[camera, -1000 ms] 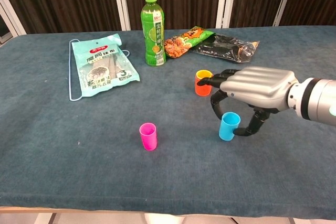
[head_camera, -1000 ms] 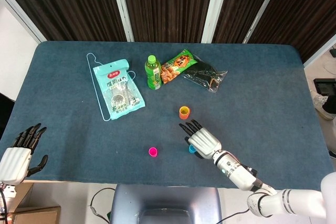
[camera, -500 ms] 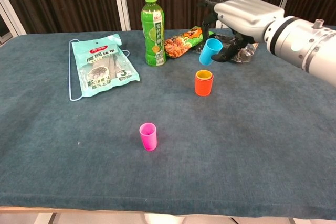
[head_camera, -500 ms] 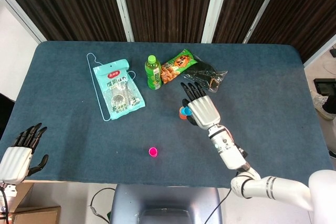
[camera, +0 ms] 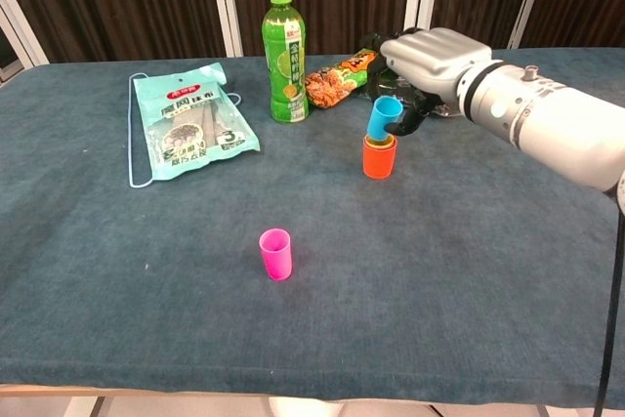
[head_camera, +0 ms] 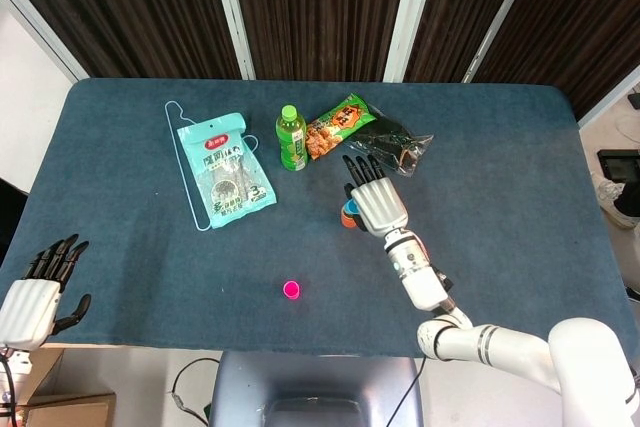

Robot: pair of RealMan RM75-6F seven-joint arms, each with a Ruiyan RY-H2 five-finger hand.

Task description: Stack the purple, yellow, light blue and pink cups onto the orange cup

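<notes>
My right hand (camera: 430,61) (head_camera: 374,203) holds the light blue cup (camera: 383,117), tilted, with its lower end at the mouth of the orange cup (camera: 379,159) (head_camera: 347,219). A yellow rim shows inside the orange cup. The pink cup (camera: 276,253) (head_camera: 291,290) stands alone nearer the table's front edge. No purple cup shows on its own. My left hand (head_camera: 35,292) hangs off the table's front left corner, fingers apart and holding nothing.
Behind the cups stand a green bottle (camera: 283,43) (head_camera: 291,138), a snack bag (camera: 339,80) and a dark packet (camera: 439,92). A teal pouch on a wire hanger (camera: 190,122) lies at the back left of the blue table (camera: 146,290).
My right hand gripped the light blue cup, lifted it from the table, carried it back above the orange cup, then lowered it to that cup's mouth. The left hand stayed still.
</notes>
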